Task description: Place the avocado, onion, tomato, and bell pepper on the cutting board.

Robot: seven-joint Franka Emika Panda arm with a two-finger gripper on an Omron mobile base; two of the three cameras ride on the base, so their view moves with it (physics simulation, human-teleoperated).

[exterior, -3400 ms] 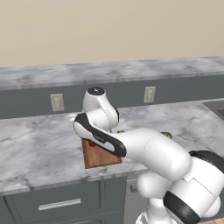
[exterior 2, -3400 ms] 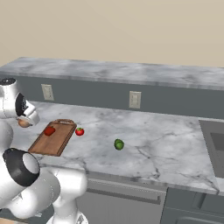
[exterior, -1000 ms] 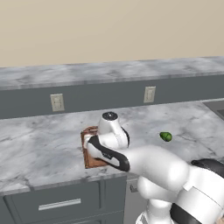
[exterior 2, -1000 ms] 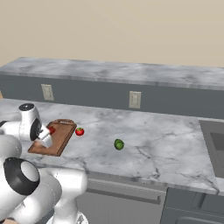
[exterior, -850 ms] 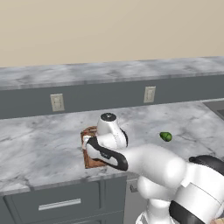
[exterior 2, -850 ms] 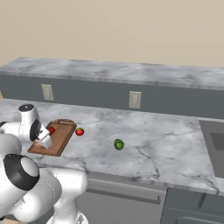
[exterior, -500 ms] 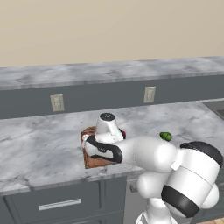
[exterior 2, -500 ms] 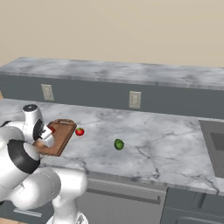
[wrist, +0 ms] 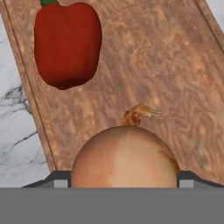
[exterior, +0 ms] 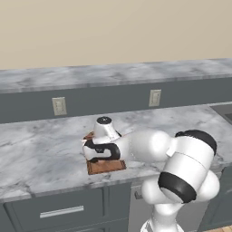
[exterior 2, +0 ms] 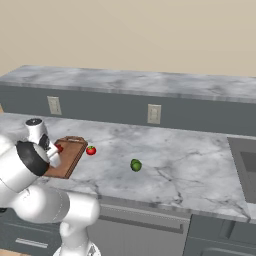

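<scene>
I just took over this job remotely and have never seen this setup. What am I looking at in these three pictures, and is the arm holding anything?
This is a white robot arm on a driving base in a simulated kitchen. Two pictures come from cameras on the base, behind the arm to its left and right. The third looks along the gripper from a camera on the hand.

On the grey marble counter lies a wooden cutting board. The bell pepper already lies on it. The onion sits between the fingers, right over the board; whether it is gripped or already let go, I cannot tell.

The tomato sits on the counter just beside the board, and the avocado lies further right.
</scene>
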